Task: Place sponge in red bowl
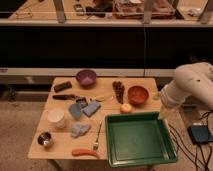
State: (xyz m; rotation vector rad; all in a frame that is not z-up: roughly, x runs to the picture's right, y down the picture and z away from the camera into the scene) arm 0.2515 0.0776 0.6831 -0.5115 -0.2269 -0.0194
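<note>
Sponge (91, 108) lies flat near the tabletop's middle, a small pale-blue rectangular block just beside a darker blue piece (75, 110). It looks light and soft and would likely squash, so pinch it across its short sides. The red bowl (138, 94) sits toward the right edge. The gripper (163, 114) hangs at that edge, spread and holding nothing.

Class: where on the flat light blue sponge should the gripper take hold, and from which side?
Probably grip the sponge across its narrow width, from straight above: it lies flat, too low for a side approach, with a dark blue piece close beside it. The gripper hangs by the green tray's far right corner, jaws open.
</note>
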